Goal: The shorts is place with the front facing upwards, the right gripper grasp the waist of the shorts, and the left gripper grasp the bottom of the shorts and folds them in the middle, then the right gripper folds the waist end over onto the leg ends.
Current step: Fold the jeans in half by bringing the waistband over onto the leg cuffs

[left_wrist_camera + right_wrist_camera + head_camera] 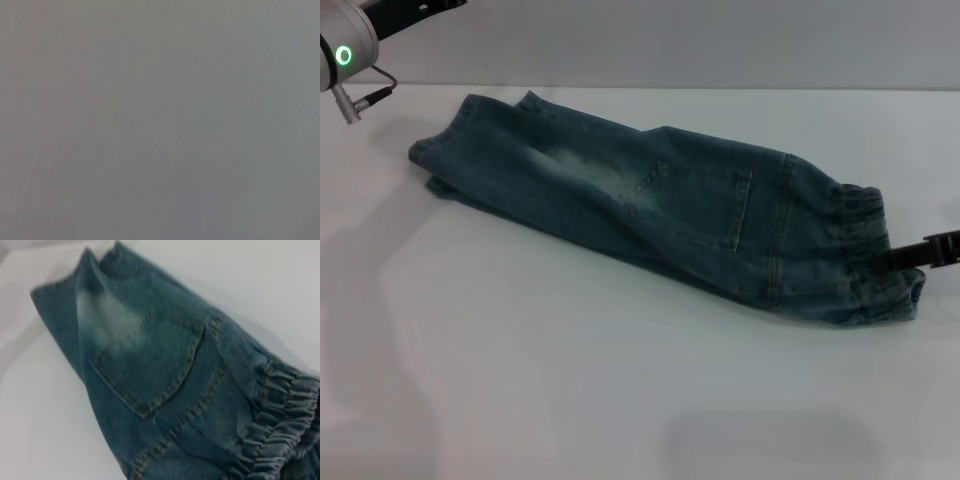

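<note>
Here the broad white tabletop [570,390] carries the long blue denim shorts [650,210], already folded lengthwise so one leg lies over the other, stretched diagonally from the far left toward the near right. A pale faded patch and a stitched back pocket [150,365] face up. The ruffled elastic waist end [875,255] lies at the right, and the flat stitched leg ends [470,125] lie at the far left, well apart from it. The slim black right gripper [920,252] reaches in from the right edge and hangs over the waistband; it is opening above the gathered denim and holds nothing, the fingertips showing dark in front of the cloth. The left arm's white-and-silver wrist with its green light [345,55] hangs at the far left corner, clear of the leg ends; its claw is out of sight, and its wrist view shows only plain grey.
</note>
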